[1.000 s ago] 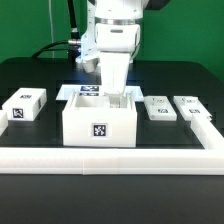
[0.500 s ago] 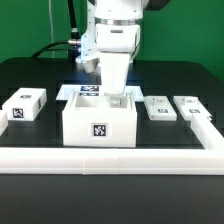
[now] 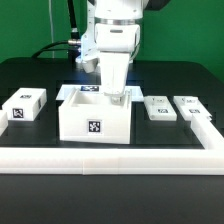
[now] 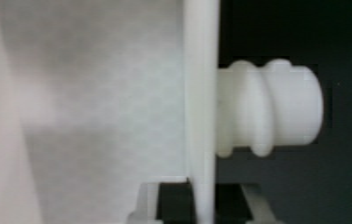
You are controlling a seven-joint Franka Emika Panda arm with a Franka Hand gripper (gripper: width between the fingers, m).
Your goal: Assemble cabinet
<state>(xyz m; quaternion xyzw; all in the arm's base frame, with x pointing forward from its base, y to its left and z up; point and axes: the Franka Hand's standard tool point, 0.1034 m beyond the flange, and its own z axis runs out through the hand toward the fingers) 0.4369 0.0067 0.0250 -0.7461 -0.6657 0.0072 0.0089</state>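
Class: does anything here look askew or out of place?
Yes. The cabinet sits slightly askew: its front face and tag are turned a little against the straight white rail before it, with the tool at its wall. Nothing looks spilled or damaged.

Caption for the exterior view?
Panda gripper clamps a wall of the open cabinet; a tagged block lies apart on the exterior view's left.

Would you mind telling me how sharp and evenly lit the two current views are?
Exterior view: fairly sharp and evenly lit, though the white cabinet is nearly blown out against the black table; wrist view: too close to focus, the cabinet wall and a ridged white knob look soft and blurred.
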